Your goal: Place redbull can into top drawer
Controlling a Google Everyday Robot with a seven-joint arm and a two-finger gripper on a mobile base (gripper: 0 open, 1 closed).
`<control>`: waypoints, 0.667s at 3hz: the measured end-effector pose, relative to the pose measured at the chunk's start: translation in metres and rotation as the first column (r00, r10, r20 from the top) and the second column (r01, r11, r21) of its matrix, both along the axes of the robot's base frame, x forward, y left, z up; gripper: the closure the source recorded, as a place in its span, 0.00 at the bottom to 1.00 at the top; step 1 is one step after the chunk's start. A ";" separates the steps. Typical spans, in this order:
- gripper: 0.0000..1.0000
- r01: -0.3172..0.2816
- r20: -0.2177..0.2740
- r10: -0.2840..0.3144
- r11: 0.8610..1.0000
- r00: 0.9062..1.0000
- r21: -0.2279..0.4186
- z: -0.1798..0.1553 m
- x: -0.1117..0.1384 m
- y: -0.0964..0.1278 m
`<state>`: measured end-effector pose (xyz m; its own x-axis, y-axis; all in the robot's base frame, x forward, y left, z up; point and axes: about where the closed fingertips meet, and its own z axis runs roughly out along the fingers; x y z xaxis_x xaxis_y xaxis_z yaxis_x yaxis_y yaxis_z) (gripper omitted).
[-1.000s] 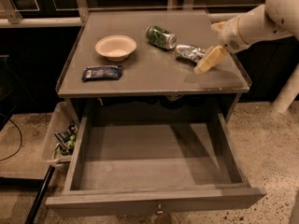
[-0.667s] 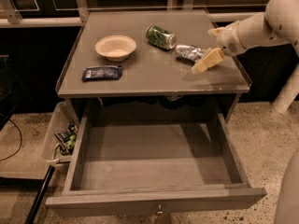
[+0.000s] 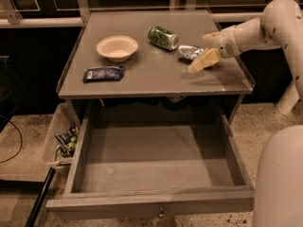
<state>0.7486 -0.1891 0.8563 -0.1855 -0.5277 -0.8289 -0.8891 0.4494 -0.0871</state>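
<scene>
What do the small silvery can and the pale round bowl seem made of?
Small slim silvery can: probably thin metal, shiny with crinkled glints. Pale round bowl: matte, perhaps paper pulp or plastic. The gripper is close beside the can.

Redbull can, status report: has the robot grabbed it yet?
Gripper right at the redbull can, can lying on the tabletop. Top drawer open, nothing inside. Green can close beside it.
</scene>
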 end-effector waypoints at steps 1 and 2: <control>0.18 -0.001 0.002 0.001 1.000 1.000 0.004 0.001 0.001 0.000; 0.41 -0.001 0.002 0.001 1.000 1.000 0.004 0.001 0.001 0.000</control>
